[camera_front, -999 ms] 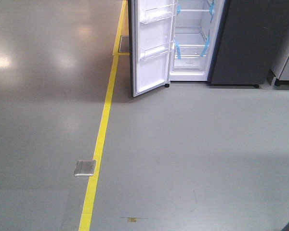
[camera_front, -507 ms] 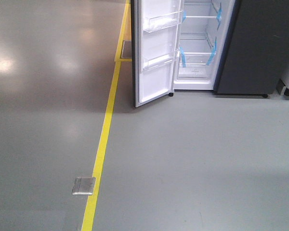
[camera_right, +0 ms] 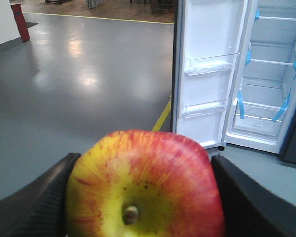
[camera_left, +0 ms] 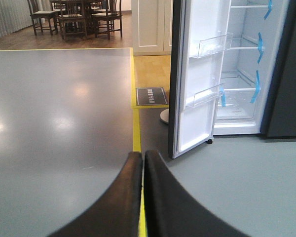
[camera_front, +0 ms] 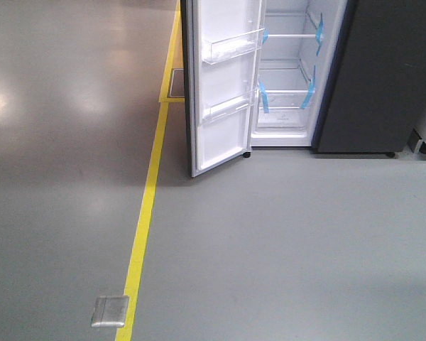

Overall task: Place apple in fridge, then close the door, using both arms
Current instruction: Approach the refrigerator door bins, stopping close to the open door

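**Exterior front-facing view.** The fridge (camera_front: 287, 131) stands at the top of the frame with its white interior exposed. The shelves carry strips of blue tape (camera_front: 307, 92), and no apple lies on any visible shelf. The door (camera_front: 224, 135) is swung wide to the left, and its clear bins (camera_front: 231, 48) look empty. A yellow floor line (camera_front: 143, 213) runs past it, with a metal floor plate (camera_front: 110, 311) beside the line. Open grey floor lies between camera and fridge. No arm shows here.

**Left wrist view.** The left fingers (camera_left: 130, 192) are pressed together, tips touching, with nothing between them. The open door's edge is ahead and to the right, well apart.

**Right wrist view.** The apple (camera_right: 148, 197) fills the foreground, stem end toward the lens. It is clamped between the right fingers (camera_right: 244, 202), one on each flank. The fridge is beyond it, not yet within reach.

**Progress (judgement).**
- Done: the apple is grasped and the door stands open.
- Left: approach the fridge, set the apple on a shelf, let go, withdraw, and push the door shut, likely with the free left arm.
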